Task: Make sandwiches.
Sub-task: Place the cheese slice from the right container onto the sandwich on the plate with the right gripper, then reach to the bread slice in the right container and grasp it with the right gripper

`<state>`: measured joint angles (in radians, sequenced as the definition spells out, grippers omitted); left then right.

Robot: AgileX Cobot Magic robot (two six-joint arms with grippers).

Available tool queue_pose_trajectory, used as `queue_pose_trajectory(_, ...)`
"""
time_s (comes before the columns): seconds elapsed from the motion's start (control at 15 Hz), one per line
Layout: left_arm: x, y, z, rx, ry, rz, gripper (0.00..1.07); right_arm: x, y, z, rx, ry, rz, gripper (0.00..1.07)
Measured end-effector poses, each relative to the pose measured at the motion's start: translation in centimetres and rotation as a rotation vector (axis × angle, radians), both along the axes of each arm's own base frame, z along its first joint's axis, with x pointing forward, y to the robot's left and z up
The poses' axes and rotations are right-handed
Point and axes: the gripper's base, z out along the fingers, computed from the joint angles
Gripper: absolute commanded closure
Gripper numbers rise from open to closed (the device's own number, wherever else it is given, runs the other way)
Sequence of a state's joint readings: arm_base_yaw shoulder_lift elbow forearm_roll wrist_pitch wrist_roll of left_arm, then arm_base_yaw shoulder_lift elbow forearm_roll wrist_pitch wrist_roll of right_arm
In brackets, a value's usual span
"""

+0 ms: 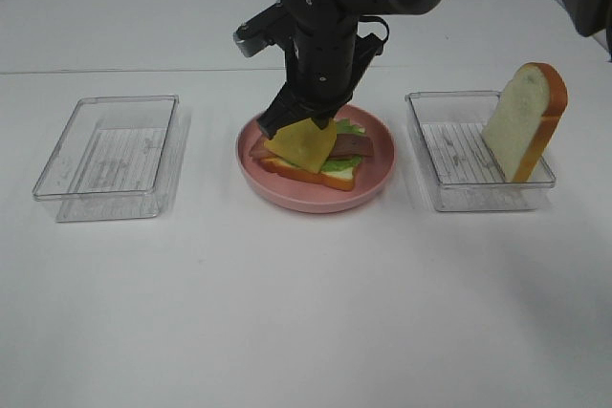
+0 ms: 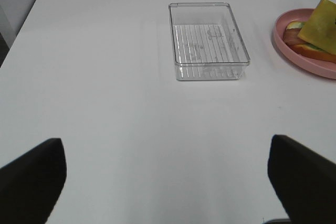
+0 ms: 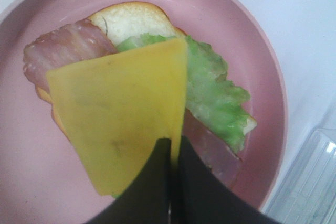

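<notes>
On the pink plate [image 1: 316, 204] lies the open sandwich [image 1: 337, 165]: a white bread slice with green lettuce and brown bacon. My right gripper [image 1: 306, 121] is shut on a yellow cheese slice [image 1: 300, 145], which hangs tilted just over the bacon. In the right wrist view the cheese [image 3: 118, 111] covers much of the sandwich [image 3: 215, 98], and the right gripper [image 3: 170, 148] pinches its edge. A second bread slice [image 1: 524, 121] leans upright in the right clear container [image 1: 457, 196]. My left gripper [image 2: 168, 179] is open over bare table, far from the plate [image 2: 294, 51], and holds nothing.
An empty clear container [image 1: 105, 145] sits left of the plate; the left wrist view shows it as well [image 2: 208, 40]. The table is white, and its back edge runs behind the arm.
</notes>
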<state>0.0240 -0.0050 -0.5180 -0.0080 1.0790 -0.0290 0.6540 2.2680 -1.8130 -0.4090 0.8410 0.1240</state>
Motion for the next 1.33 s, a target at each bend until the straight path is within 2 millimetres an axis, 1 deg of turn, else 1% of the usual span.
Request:
queue_pose_trajectory(0.07, 0.0, 0.0, 0.0, 0.0, 0.0, 0.0, 0.08, 0.0, 0.0, 0.0, -0.005, -0.004, 0.003, 0.86)
queue_pose_trajectory(0.13, 0.0, 0.0, 0.0, 0.0, 0.0, 0.0, 0.08, 0.1, -0.1, 0.0, -0.011, -0.009, 0.005, 0.49)
queue_pose_trajectory(0.2, 0.0, 0.0, 0.0, 0.0, 0.0, 0.0, 0.08, 0.1, -0.1, 0.0, -0.013, -0.01, 0.006, 0.21)
queue_pose_trajectory(0.27, 0.0, 0.0, 0.0, 0.0, 0.0, 0.0, 0.08, 0.1, -0.1, 0.1, -0.022, -0.018, 0.01, 0.11)
queue_pose_trajectory(0.47, 0.0, 0.0, 0.0, 0.0, 0.0, 0.0, 0.08, 0.2, -0.5, 0.3, -0.061, -0.032, -0.001, 0.11)
queue_pose_trajectory(0.53, 0.0, 0.0, 0.0, 0.0, 0.0, 0.0, 0.08, 0.2, -0.7, 0.9, -0.069, -0.043, -0.007, 0.11)
queue_pose_trajectory(0.67, 0.0, 0.0, 0.0, 0.0, 0.0, 0.0, 0.08, 0.2, -1.6, 3.3, -0.06, -0.079, -0.035, 0.11)
queue_pose_trajectory(0.73, 0.0, 0.0, 0.0, 0.0, 0.0, 0.0, 0.08, 0.4, -2.0, 3.9, -0.055, -0.087, -0.047, 0.11)
queue_pose_trajectory(0.8, 0.0, 0.0, 0.0, 0.0, 0.0, 0.0, 0.08, 1.0, -4.0, 5.4, -0.05, -0.102, -0.097, 0.11)
queue_pose_trajectory(0.93, 0.0, 0.0, 0.0, 0.0, 0.0, 0.0, 0.08, 2.2, -7.7, 7.0, -0.058, -0.106, -0.192, 0.11)
queue_pose_trajectory(1.0, 0.0, 0.0, 0.0, 0.0, 0.0, 0.0, 0.08, 2.9, -10.0, 7.4, -0.063, -0.097, -0.251, 0.11)
queue_pose_trajectory(1.07, 0.0, 0.0, 0.0, 0.0, 0.0, 0.0, 0.08, 3.1, -11.1, 7.6, -0.06, -0.09, -0.282, 0.11)
queue_pose_trajectory(1.13, 0.0, 0.0, 0.0, 0.0, 0.0, 0.0, 0.08, 4.0, -15.1, 8.1, -0.057, -0.064, -0.391, 0.11)
queue_pose_trajectory(1.2, 0.0, 0.0, 0.0, 0.0, 0.0, 0.0, 0.08, 4.1, -16.1, 8.1, -0.059, -0.057, -0.418, 0.11)
queue_pose_trajectory(1.33, 0.0, 0.0, 0.0, 0.0, 0.0, 0.0, 0.08, 4.6, -19.3, 8.3, -0.05, -0.036, -0.501, 0.11)
